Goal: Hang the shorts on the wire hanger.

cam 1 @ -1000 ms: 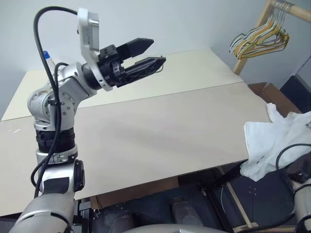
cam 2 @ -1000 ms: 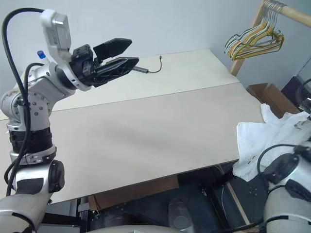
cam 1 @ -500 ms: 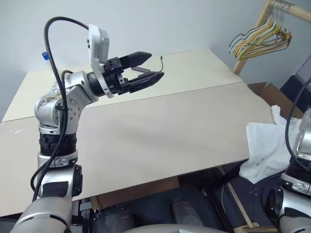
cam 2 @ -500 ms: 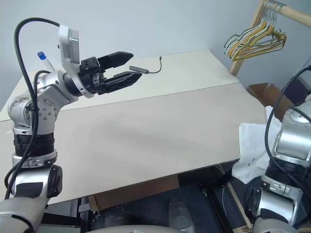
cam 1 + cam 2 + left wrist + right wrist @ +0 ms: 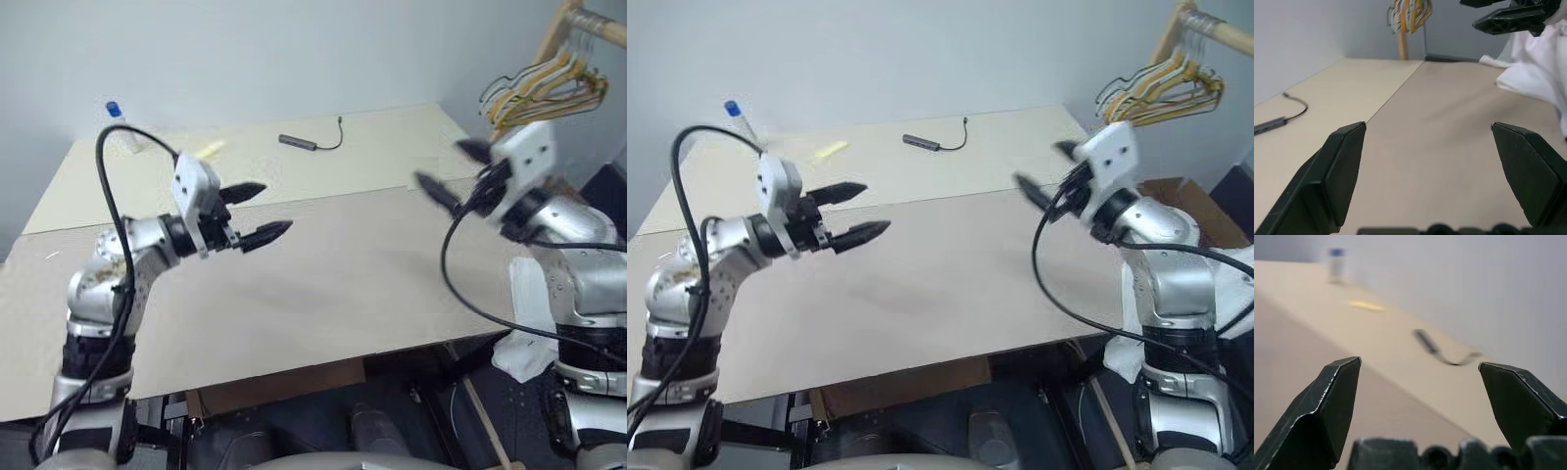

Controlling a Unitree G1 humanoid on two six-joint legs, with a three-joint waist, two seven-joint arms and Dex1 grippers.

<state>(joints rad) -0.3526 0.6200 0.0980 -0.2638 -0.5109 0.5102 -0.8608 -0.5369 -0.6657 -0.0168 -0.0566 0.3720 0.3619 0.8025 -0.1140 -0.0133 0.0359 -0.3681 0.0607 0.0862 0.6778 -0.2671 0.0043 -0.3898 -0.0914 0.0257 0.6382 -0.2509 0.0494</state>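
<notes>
At the lower right edge of the left eye view, off the table's (image 5: 323, 294) right end, the shorts (image 5: 521, 323) hang as a white bunch, mostly hidden behind the right arm. In the left wrist view the same cloth (image 5: 1535, 73) shows as a crumpled heap at the table's far end; its long axis cannot be read from this bunching.

Right gripper (image 5: 453, 168): jaws wide, empty, held above the table at right of frame, pointing toward frame left, so the shorts lie below and behind it, beside its own arm. Left gripper (image 5: 257, 213): jaws wide, empty, left of centre over the table, aimed toward frame right, well apart from the cloth.

Judgement: the right arm is much the nearer; it would need to turn back and down toward the table's right end to reach the cloth.

No bare wire hanger identified. A bunch of coloured hangers (image 5: 544, 86) hangs on a wooden rail, upper right.
</notes>
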